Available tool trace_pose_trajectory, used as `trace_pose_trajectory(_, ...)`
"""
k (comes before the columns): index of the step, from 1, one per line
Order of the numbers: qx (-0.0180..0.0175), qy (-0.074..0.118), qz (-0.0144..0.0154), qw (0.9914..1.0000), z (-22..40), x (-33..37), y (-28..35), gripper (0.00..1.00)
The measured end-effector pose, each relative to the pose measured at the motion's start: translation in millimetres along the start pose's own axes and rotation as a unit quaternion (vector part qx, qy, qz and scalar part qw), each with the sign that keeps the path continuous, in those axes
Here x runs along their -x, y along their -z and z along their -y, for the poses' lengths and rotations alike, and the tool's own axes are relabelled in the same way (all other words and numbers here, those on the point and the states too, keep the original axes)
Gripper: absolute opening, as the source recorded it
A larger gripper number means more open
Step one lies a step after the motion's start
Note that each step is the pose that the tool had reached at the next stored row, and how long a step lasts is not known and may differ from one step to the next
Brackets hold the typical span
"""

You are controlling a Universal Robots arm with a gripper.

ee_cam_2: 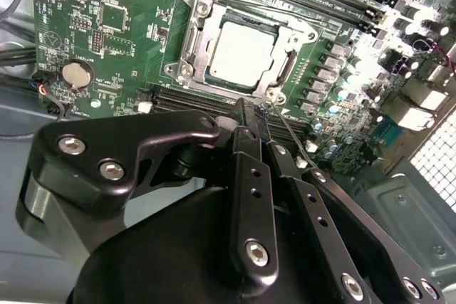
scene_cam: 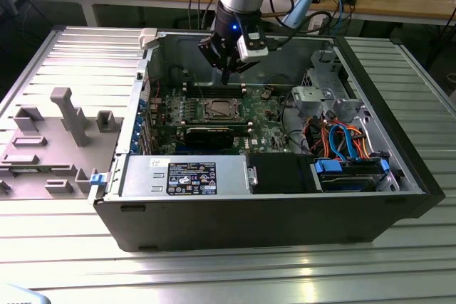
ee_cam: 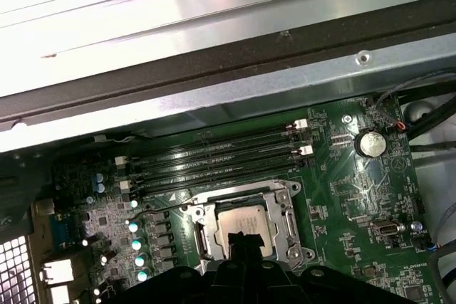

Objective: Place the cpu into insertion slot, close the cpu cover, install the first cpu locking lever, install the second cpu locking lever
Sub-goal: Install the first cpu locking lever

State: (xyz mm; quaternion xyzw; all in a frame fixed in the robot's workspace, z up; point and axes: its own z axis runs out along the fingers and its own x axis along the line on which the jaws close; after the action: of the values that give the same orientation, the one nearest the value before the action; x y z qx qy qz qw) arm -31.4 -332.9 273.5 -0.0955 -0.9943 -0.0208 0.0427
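Note:
The cpu (ee_cam_2: 242,51) lies flat in the insertion slot (ee_cam_2: 184,69) on the green motherboard, its pale metal top showing. The cpu cover (ee_cam_2: 291,62) is down around it as a silvery frame. From the socket corner closest to the fingers, a thin wire locking lever (ee_cam_2: 288,133) angles up and away, unlatched. My gripper (ee_cam_2: 255,115) hangs a little above that edge of the socket, its black fingers (ee_cam_2: 246,176) together with nothing between them. In the exterior view the gripper (scene_cam: 226,76) hovers over the socket's far side, above the cpu (scene_cam: 222,109). The first wrist view shows the gripper (ee_cam: 246,240) over the cpu (ee_cam: 242,226).
Long black memory slots (ee_cam: 214,154) run beside the socket. A coin battery (ee_cam: 372,144) sits on the board. The open computer case (scene_cam: 214,215) has metal walls all round, a drive cage (scene_cam: 320,94) and coloured cables (scene_cam: 342,140) at the exterior view's right. A grey fixture (scene_cam: 68,115) stands outside.

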Motion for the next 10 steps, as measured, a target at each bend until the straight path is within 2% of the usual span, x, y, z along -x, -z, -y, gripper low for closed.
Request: trace_pose_trajectory(10,-0.0024,0.027,-0.0009,0.99963,0.0,0.0,0.0,0.11)
